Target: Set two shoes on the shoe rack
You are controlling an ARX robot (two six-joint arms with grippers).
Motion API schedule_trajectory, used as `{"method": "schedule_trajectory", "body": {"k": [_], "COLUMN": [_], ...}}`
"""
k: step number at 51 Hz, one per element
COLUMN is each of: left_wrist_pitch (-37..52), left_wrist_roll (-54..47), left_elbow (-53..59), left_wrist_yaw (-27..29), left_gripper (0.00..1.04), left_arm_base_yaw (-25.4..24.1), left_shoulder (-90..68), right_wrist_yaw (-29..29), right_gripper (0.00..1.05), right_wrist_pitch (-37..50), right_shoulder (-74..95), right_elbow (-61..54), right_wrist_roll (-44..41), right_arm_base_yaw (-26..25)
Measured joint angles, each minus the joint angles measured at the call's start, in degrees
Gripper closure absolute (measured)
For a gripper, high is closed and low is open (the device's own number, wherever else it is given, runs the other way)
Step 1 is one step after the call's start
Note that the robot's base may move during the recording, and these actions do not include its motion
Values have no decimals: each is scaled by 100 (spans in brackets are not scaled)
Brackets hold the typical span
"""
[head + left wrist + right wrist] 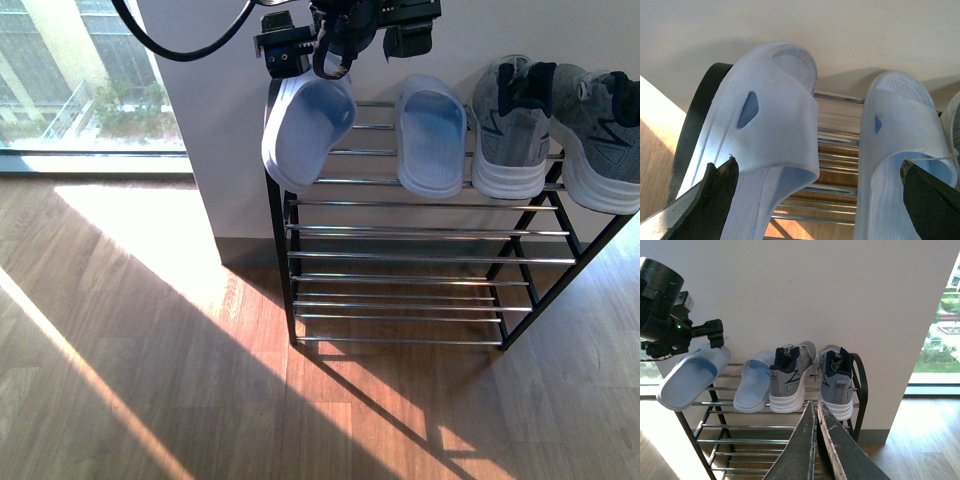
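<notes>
Sunlit wooden floor meets a white wall and window. The shoe rack carries two slides and two sneakers. The left gripper is at the slide on the rack's end; the left wrist view shows its fingers spread wide. Only the right wrist view shows the right gripper, fingers together, empty.

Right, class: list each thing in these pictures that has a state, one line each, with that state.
Left slide: tilted at the rack's left end, the left pincer open at it.
Second slide: lying on the top shelf.
Two sneakers: on the top shelf.
Shoe rack: lower shelves bare.
Right pincer: shut, holding nothing.
</notes>
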State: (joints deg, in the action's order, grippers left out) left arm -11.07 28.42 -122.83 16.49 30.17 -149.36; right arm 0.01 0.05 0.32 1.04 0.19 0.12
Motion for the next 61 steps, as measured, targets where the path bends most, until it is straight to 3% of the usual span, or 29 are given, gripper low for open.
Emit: {"method": "schedule_trajectory", "body": {"k": [14,26,57,61], "left_wrist_pitch": [175,-109,-1228,-1528], "left_wrist_roll": [-149,343,227,208], "left_elbow": [282,219,-2037,-2647], "left_wrist_yaw": [153,-269,-175,-243], "left_gripper": [9,9,9,20], "left_arm_base_yaw": [35,144,-109,-118], "left_shoulder": [109,90,-1521,-1840], "right_wrist_yaw": [0,0,-2,0], "right_gripper": [103,103,103,103], "right_wrist_pitch": [0,0,0,0], "right_shoulder": [0,0,0,0], "right_elbow": [0,0,0,0], "right_wrist_roll": [0,0,0,0], "right_arm_base_yaw": [0,0,0,0]}}
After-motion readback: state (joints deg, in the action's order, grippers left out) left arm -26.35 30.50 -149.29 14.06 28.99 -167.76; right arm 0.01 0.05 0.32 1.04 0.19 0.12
